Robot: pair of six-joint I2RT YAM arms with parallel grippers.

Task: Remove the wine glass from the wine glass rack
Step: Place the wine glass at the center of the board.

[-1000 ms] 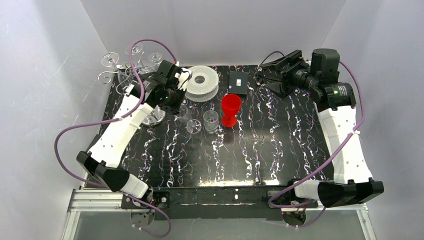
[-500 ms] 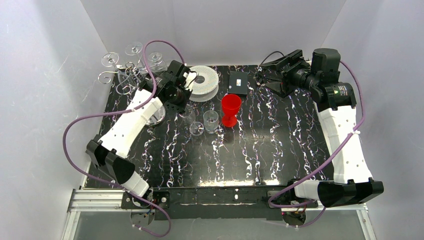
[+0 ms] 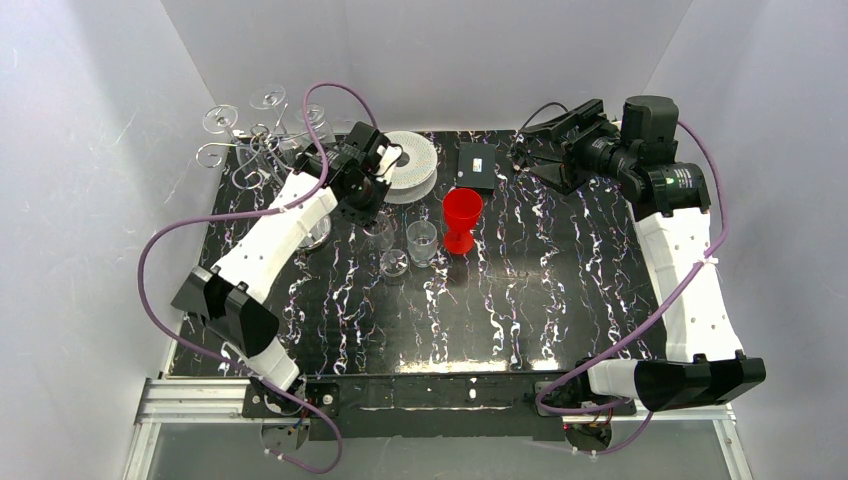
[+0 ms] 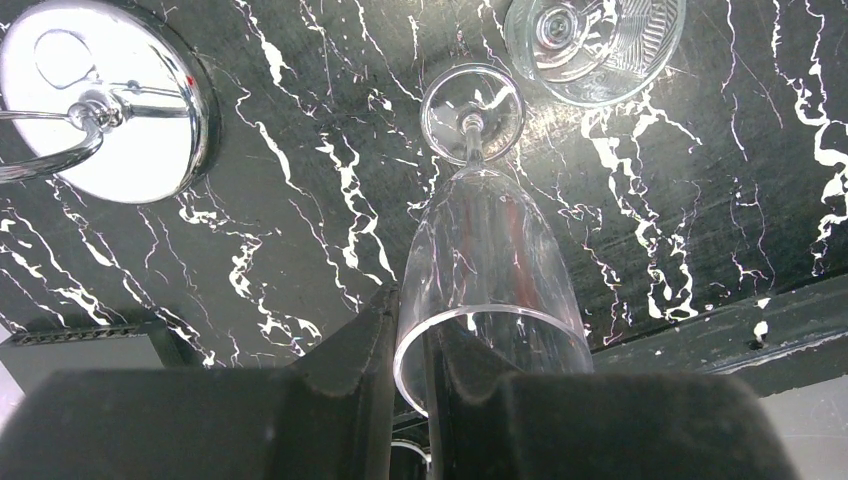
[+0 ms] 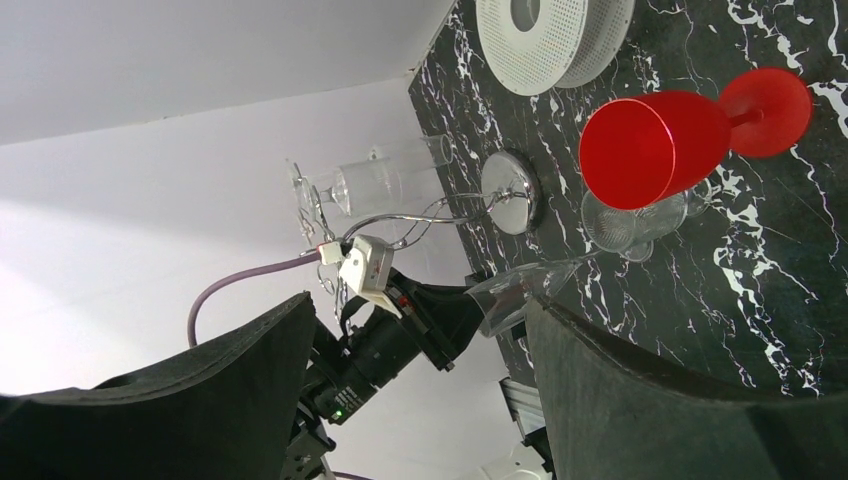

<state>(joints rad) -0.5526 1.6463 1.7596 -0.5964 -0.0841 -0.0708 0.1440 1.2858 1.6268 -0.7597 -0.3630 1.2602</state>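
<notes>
The wine glass rack (image 3: pixel 250 150) is a silver wire tree at the back left, on a round chrome base (image 3: pixel 315 232). The base also shows in the left wrist view (image 4: pixel 110 110) and the right wrist view (image 5: pixel 510 190). Clear glasses (image 3: pixel 267 98) still hang on its arms. My left gripper (image 3: pixel 362 192) is shut on the rim of a clear wine glass (image 4: pixel 490 260), one finger inside the bowl and one outside. The glass is clear of the rack and tilted, with its foot (image 4: pixel 472 112) low over the table. My right gripper (image 3: pixel 535 150) is open and empty at the back right.
A red goblet (image 3: pixel 462 220) stands mid-table, with a clear ribbed tumbler (image 3: pixel 421 240) to its left, close to the held glass's foot. A white ribbed spool (image 3: pixel 405 160) and a black box (image 3: pixel 476 165) lie at the back. White walls close in the table.
My left arm has swung right, away from the rack, carrying the wine glass towards the tumbler. The right arm has not moved.
</notes>
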